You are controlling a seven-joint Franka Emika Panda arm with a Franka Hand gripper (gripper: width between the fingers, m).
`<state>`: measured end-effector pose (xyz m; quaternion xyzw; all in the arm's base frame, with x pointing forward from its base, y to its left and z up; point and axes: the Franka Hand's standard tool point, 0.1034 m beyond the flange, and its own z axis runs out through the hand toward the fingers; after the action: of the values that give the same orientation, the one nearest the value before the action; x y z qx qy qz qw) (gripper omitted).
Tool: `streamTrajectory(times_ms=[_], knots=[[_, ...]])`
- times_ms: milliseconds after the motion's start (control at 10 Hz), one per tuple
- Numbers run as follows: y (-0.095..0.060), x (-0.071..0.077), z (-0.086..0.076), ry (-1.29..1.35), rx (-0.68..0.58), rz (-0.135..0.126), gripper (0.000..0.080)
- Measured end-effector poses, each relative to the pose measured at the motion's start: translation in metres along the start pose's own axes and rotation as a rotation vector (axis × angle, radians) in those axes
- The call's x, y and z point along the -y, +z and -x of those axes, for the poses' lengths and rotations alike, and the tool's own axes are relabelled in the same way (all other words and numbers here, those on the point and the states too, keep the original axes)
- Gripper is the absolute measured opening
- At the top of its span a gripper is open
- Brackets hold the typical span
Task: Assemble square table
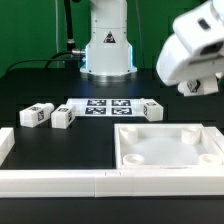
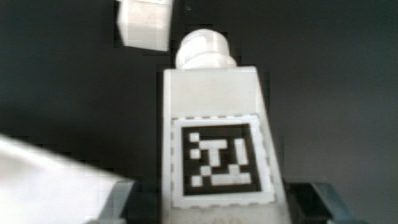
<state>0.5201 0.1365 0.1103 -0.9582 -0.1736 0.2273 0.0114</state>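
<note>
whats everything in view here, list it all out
square panel: 1, white, front of the table toward the exterior view's right
loose leg posts: 3, white with black tags, two on the exterior view's left of the marker board, one on its right
held leg post: 1, white with a black tag, off the table
marker board: 1, white with black tags, middle of the table
border rails: white, along the near and left edges, count unclear
table: 1, black
robot base: 1, white, back centre
gripper: 1, white body, raised, shut on the held leg post
</note>
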Motion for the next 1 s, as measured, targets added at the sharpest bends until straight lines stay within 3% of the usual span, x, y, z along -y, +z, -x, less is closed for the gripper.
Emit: streamTrajectory(times_ms=[400,500,600,700,1000], knots=[[-0.001,-0.004,-0.006,0.012,-0.263,0.031,0.0287],[-0.005,-0.007,-0.012,0.048,-0.339,0.022,0.0287],[-0.011,-0.011,-0.015,0.107,-0.397,-0.027,0.0287],[-0.015,-0.014,-0.022,0.120,-0.463,-0.025,0.0287],[-0.015,-0.022,-0.027,0.128,-0.686,0.026,0.0287]])
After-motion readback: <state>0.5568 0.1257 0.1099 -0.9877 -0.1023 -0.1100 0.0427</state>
